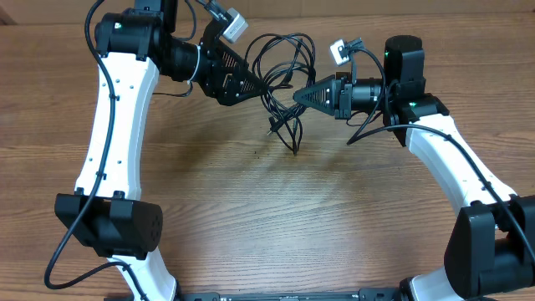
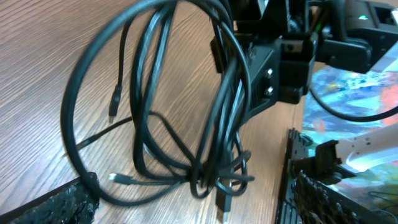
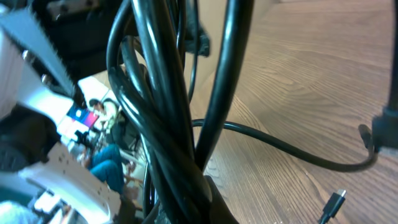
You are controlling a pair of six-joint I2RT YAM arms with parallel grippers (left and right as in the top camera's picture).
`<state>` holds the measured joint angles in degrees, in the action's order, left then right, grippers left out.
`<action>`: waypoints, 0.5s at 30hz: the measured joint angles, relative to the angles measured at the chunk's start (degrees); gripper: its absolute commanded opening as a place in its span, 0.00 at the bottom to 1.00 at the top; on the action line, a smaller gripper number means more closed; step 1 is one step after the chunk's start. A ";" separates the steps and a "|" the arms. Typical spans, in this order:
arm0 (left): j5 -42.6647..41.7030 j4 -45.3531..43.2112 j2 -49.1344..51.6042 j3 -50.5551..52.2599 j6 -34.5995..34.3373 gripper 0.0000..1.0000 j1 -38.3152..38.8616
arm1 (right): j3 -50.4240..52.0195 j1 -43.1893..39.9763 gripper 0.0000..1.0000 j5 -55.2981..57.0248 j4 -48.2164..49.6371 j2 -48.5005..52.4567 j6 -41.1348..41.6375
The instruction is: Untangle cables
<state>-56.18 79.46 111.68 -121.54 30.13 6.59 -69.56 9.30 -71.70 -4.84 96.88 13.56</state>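
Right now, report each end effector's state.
Left end effector: open, holding nothing.
Right end effector: closed on the cables.

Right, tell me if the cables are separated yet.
No: the cables form one tangled bundle between the left hand and the right hand.

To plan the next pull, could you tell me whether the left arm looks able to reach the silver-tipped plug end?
Probably yes: the left gripper is open, and the silver-tipped plug end shows just ahead of it, uncovered, though a loop of the cables curves around it.
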 measured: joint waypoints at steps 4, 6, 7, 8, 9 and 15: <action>0.74 0.02 0.00 0.00 -0.02 1.00 -0.50 | 0.00 -0.74 0.04 1.64 1.40 0.00 5.79; 0.72 0.02 0.00 0.00 -0.20 0.99 -0.76 | 0.00 -1.07 0.04 1.68 3.17 0.00 8.61; 0.70 0.00 0.00 0.00 -0.24 0.99 -0.81 | 0.00 -1.11 0.04 1.66 4.11 0.00 9.64; 0.70 0.00 0.00 0.00 -0.44 1.00 -0.81 | 0.00 -1.20 0.04 1.60 5.57 0.00 11.43; 0.68 -0.02 0.00 0.00 -0.76 1.00 -0.79 | 0.00 -1.31 0.04 1.44 7.04 0.00 12.85; 0.70 -4.72 0.00 0.00 -9.35 1.00 -0.17 | 0.00 -1.33 0.04 0.55 16.70 0.00 24.35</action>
<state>-55.48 74.74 111.68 -121.54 20.78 6.42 -69.56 7.97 -71.16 11.86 96.88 37.91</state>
